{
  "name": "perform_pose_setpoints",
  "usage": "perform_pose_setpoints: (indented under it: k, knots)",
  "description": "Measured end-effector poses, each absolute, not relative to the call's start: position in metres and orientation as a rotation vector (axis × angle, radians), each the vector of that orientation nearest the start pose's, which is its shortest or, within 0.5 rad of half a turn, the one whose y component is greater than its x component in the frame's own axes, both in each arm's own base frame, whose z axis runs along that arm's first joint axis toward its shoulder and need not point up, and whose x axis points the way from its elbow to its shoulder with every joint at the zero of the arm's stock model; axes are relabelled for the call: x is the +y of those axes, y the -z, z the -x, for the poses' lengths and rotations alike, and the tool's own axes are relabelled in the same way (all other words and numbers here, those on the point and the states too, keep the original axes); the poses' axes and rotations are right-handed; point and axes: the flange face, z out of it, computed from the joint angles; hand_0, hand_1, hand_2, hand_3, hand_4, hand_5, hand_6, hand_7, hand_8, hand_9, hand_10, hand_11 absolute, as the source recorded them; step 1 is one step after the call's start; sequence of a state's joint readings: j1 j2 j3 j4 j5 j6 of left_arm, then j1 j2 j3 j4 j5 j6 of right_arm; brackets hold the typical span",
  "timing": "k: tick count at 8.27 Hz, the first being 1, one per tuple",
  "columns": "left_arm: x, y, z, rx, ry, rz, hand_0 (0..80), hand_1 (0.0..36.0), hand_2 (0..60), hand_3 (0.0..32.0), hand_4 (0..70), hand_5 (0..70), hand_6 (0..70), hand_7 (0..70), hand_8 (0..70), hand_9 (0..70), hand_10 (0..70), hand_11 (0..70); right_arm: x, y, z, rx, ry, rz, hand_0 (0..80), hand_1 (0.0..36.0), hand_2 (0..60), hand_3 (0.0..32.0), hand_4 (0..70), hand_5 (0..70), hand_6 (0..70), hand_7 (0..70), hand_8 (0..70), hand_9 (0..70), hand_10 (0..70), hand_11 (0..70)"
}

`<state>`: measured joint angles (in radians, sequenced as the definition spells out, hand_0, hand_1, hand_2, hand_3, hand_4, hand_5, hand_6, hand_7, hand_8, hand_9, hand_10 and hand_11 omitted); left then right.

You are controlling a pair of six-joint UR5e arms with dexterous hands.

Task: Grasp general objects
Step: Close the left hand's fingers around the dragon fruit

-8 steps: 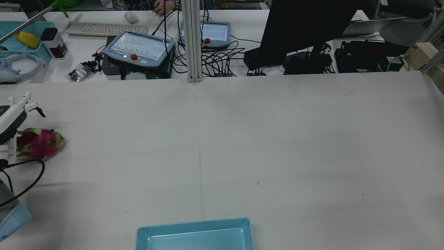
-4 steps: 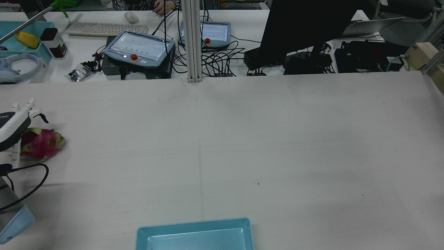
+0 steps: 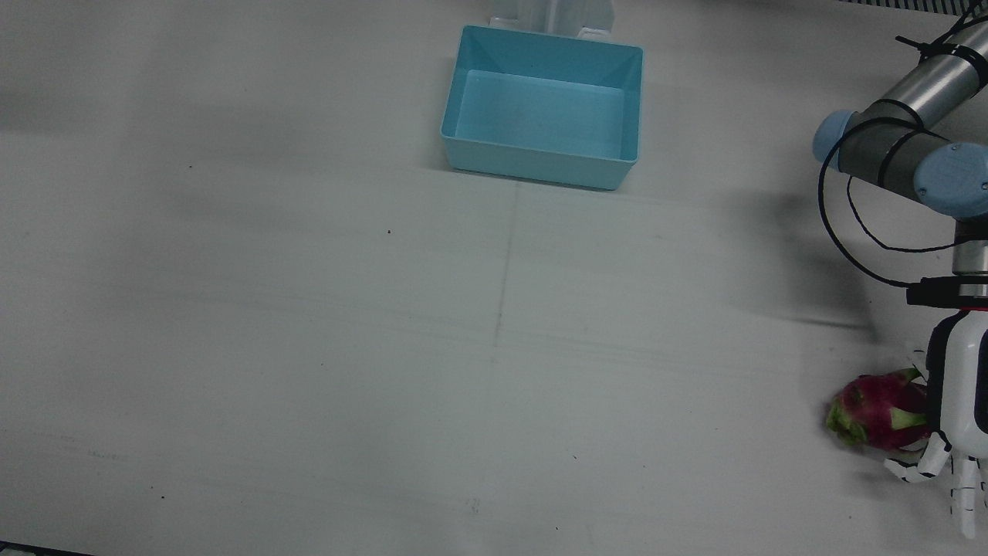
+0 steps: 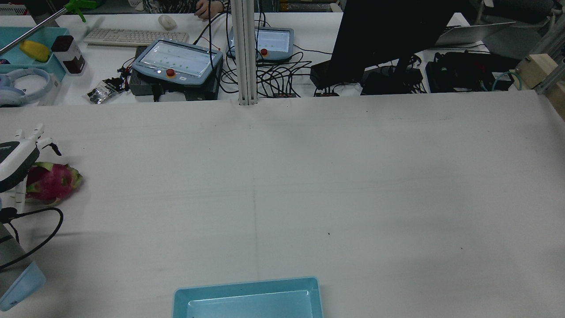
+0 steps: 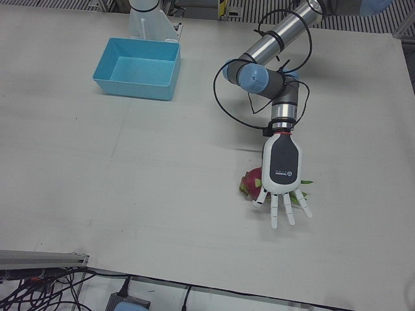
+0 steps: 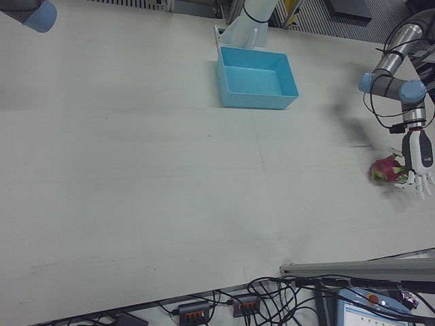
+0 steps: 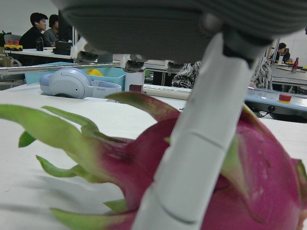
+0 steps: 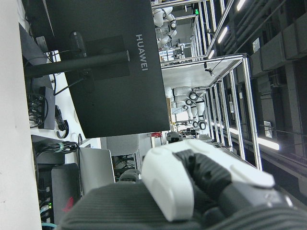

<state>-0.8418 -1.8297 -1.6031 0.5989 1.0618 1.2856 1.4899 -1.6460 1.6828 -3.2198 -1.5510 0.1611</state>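
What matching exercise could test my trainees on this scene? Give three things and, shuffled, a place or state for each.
Things:
1. dragon fruit
2. blue bin
3. left hand

Places or states:
A. empty, near the pedestals
B. over the fruit, fingers spread
C. lying on the table under the hand

Pairs: 1-C, 2-A, 3-B

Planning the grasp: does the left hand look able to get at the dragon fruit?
Probably yes: the left hand hangs right over the dragon fruit, fingers spread, with nothing between them.
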Motion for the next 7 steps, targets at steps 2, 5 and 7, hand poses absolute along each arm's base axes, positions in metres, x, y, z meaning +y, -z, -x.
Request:
perform_pose_setpoints:
  k: [2, 5, 7]
  knots:
    - [-0.517, -0.582, -0.235, 1.158, 1.250, -0.810, 80.0, 33.4, 0.0, 32.0, 0.0, 52.9, 0.0, 4.7, 5.6, 0.0, 0.0, 0.0, -0.465, -0.676, -0.098, 2.114, 2.214, -0.236, 0.0, 0.0, 0.0, 0.0, 0.0, 0.0, 0.0, 0.0, 0.0, 0.0, 0.0, 0.0]
    - [-0.513, -0.577, -0.265, 1.150, 1.221, -0.790, 80.0, 32.2, 0.0, 32.0, 0.0, 49.7, 0.0, 3.2, 5.3, 0.0, 0.0, 0.0, -0.465, -0.676, -0.098, 2.114, 2.214, -0.236, 0.0, 0.0, 0.0, 0.0, 0.0, 0.0, 0.0, 0.0, 0.0, 0.0, 0.0, 0.0]
    - [-0.511, -0.577, -0.267, 1.139, 1.236, -0.779, 80.0, 31.6, 0.0, 32.0, 0.0, 57.4, 0.0, 7.5, 7.4, 0.1, 0.0, 0.0, -0.465, -0.676, -0.098, 2.113, 2.214, -0.234, 0.0, 0.0, 0.0, 0.0, 0.0, 0.0, 0.0, 0.0, 0.0, 0.0, 0.0, 0.0]
